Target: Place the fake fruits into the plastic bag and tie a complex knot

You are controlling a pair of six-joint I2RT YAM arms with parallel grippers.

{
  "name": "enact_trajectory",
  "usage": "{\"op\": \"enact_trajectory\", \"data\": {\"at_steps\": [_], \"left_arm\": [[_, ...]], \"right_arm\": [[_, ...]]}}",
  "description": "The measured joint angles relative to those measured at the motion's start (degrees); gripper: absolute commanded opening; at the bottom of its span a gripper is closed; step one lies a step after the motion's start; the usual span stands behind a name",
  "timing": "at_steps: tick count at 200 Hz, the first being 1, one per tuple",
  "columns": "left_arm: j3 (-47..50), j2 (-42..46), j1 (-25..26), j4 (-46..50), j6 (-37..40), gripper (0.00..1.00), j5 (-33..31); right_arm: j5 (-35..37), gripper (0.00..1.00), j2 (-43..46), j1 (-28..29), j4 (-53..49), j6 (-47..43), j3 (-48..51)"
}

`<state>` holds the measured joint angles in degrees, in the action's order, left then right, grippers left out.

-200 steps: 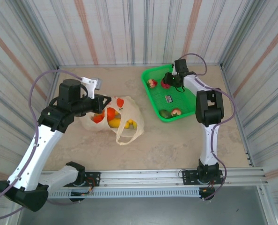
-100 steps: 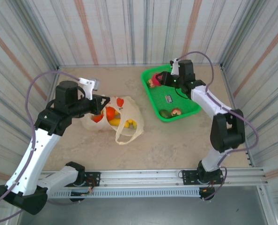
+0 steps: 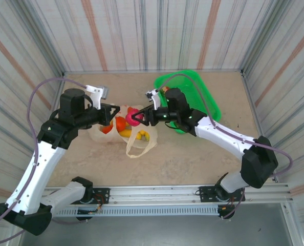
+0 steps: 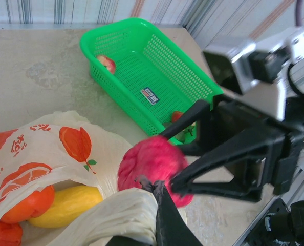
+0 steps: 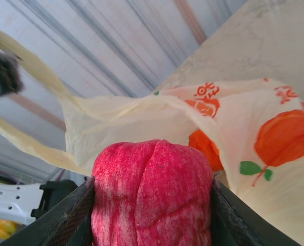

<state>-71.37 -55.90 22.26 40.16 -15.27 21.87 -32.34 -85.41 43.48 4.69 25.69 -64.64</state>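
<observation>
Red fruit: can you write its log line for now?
right end effector: shut on red fruit | fruit: over plastic bag | left end effector: shut on plastic bag

The left arm (image 3: pixel 37 164) and right arm (image 3: pixel 223 136) are made of white links and black joints. Lilac cables (image 3: pixel 35 102) are looped along them.

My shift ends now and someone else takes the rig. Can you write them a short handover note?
Left gripper: shut on the plastic bag, holding its mouth open.
Right gripper: shut on a red fruit, held at the bag's mouth.
In the bag: an orange fruit and a yellow one.
In the green basket: an apple and at least one more fruit.
To do: drop the red fruit in, move the basket's fruits over, tie the bag; no knot yet.
</observation>
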Motion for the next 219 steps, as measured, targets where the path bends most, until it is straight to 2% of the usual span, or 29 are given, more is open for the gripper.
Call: {"op": "enact_trajectory", "data": {"at_steps": [45,76,82,97,138,154,186,219], "left_arm": [[0.0,0.9,0.0,0.0,0.0,0.00,0.0],[0.0,1.3,0.0,0.0,0.0,0.00,0.0],[0.0,1.3,0.0,0.0,0.0,0.00,0.0],[0.0,1.3,0.0,0.0,0.0,0.00,0.0],[0.0,1.3,0.0,0.1,0.0,0.00,-0.1],[0.0,1.3,0.0,0.1,0.0,0.00,-0.3],[0.0,1.4,0.0,0.1,0.0,0.00,-0.9],[0.0,1.6,0.0,0.1,0.0,0.00,-1.0]], "right_arm": [[0.2,0.55,-9.7,3.8,1.3,0.7,-2.1],[5.0,0.54,-16.5,6.6,0.2,0.7,-8.2],[6.5,0.57,-17.7,7.1,-0.5,0.7,-9.8],[10.5,0.72,-20.4,8.2,-2.3,0.7,-13.5],[17.7,0.82,-21.5,9.8,-5.0,-0.9,-16.0],[18.4,0.78,-20.7,9.7,-5.3,-1.2,-15.1],[16.8,0.60,-14.1,8.3,-5.2,-2.4,-9.7],[12.7,0.57,-4.1,5.7,-5.1,-3.5,-4.5]]}}
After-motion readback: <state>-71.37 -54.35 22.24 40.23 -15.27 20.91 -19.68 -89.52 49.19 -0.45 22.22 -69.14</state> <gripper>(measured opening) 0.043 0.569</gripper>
